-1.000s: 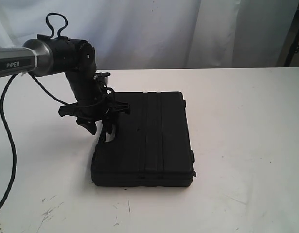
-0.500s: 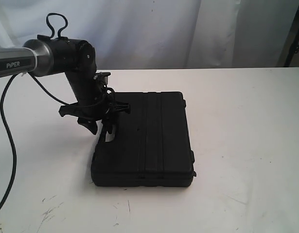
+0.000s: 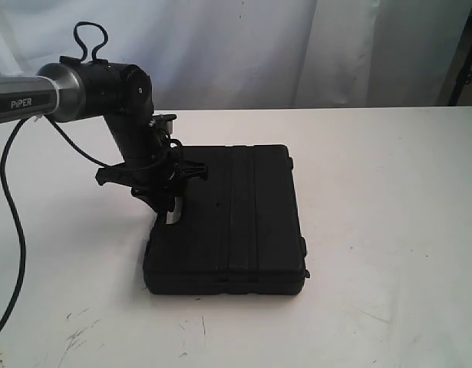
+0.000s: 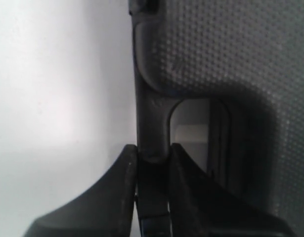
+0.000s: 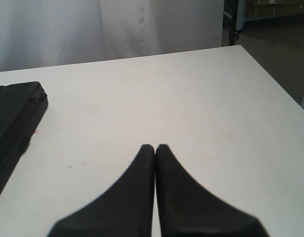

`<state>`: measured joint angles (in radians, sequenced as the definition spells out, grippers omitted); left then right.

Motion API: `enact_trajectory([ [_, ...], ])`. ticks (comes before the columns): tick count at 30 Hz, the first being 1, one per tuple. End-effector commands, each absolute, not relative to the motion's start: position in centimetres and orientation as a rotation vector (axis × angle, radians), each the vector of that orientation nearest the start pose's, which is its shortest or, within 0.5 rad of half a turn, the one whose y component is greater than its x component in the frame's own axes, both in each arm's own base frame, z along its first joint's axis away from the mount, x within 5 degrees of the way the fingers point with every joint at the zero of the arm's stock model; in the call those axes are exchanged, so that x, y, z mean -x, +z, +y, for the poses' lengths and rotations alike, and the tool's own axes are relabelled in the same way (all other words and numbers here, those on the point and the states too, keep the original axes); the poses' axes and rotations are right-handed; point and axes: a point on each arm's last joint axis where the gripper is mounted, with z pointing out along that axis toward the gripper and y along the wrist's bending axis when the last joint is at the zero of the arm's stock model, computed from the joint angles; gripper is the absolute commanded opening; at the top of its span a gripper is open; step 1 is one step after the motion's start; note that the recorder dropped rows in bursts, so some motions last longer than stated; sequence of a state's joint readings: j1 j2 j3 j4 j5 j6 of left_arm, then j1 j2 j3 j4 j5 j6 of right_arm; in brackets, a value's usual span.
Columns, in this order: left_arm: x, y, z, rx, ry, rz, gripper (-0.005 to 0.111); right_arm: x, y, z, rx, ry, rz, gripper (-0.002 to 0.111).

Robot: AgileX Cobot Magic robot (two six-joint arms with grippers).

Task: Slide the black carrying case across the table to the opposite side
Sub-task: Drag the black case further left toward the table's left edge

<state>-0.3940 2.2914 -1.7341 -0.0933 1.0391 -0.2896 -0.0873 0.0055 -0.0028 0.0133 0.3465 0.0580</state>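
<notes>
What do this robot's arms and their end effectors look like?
The left arm is a silver tube marked PiPER leading into black rounded joints, with thin black cables looping alongside. The left end effector and right end effector have matte black, tapering fingers.

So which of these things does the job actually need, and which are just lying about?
In the job: black carrying case; its handle, clamped by the left gripper; table.
Just there: right gripper, shut, holding nothing; white curtain; black cable.

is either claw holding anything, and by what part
The left claw grips the case by its handle; the right claw is shut on nothing.
</notes>
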Motion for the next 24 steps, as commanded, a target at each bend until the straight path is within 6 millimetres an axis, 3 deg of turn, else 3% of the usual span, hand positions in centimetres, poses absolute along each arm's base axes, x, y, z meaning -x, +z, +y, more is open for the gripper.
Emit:
enact_trajectory([
  [1,-41.4,12.0,-17.5,-0.154,-0.040,3.115,0.000,-5.3,18.2,-0.4,-0.146,-0.002,1.824,0.000],
  [11,-41.6,12.2,-15.7,-0.155,0.123,3.121,0.000,-5.3,18.2,-0.4,-0.146,-0.002,1.824,0.000],
  [19,-42.1,14.0,-13.7,-0.076,0.104,3.100,0.000,-5.3,18.2,-0.4,-0.146,-0.002,1.824,0.000],
  [24,-41.9,13.7,-11.6,-0.020,0.112,3.117,0.000,-5.3,18.2,-0.4,-0.146,-0.002,1.824,0.000],
])
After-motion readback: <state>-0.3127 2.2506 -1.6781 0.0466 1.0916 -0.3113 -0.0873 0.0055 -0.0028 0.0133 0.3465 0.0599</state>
